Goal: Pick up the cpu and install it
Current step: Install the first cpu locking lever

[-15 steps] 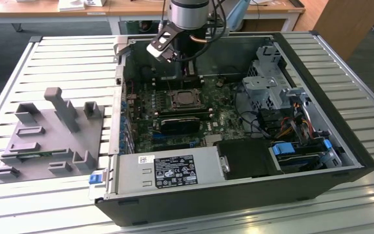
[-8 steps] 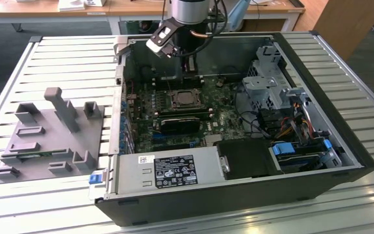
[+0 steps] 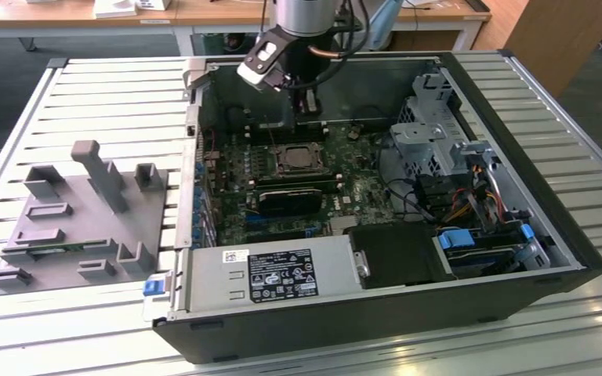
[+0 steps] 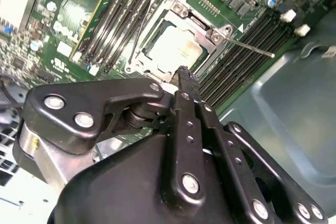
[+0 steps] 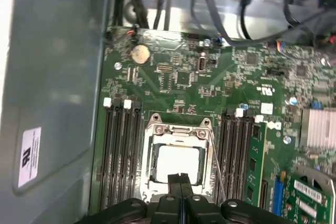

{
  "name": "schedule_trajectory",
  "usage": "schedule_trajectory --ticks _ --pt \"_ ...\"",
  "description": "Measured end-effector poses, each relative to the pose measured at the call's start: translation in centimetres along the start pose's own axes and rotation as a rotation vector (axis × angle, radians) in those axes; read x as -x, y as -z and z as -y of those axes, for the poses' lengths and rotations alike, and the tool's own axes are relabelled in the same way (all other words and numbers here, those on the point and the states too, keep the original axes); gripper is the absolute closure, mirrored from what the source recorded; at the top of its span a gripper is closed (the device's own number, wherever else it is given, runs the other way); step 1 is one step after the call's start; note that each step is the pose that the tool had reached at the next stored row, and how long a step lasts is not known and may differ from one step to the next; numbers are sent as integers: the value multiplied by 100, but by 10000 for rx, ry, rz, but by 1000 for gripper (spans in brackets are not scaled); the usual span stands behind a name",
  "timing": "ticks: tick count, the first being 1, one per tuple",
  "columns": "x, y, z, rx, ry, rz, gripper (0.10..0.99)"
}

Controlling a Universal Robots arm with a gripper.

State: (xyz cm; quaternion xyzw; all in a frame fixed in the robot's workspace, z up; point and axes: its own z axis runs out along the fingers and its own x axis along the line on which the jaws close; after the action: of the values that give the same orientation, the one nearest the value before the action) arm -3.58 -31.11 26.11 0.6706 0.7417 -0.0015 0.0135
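The cpu (image 5: pixel 178 162) sits flat in the motherboard's (image 5: pixel 178 77) socket (image 5: pixel 157 129), straight below the tips of the gripper (image 5: pixel 180 178), whose jaws are pressed together on nothing.

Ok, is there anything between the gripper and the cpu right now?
Nothing visible. In both wrist views the cpu lies with its top bare inside the socket frame, and the gripper, shut with nothing between its fingers, hangs above the chip's edge. The thin wire lever sits off to one side.
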Motion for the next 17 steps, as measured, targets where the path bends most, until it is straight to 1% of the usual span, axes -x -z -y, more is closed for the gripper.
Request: schedule_trajectory --ticks 3,6,12,17 --pt "0 -1 1 9 515 15 980" --pt "-1 -3 8 19 972 11 980" --pt "-2 -4 18 25 1259 10 980" --pt "-2 -5 18 45 2135 -4 980"
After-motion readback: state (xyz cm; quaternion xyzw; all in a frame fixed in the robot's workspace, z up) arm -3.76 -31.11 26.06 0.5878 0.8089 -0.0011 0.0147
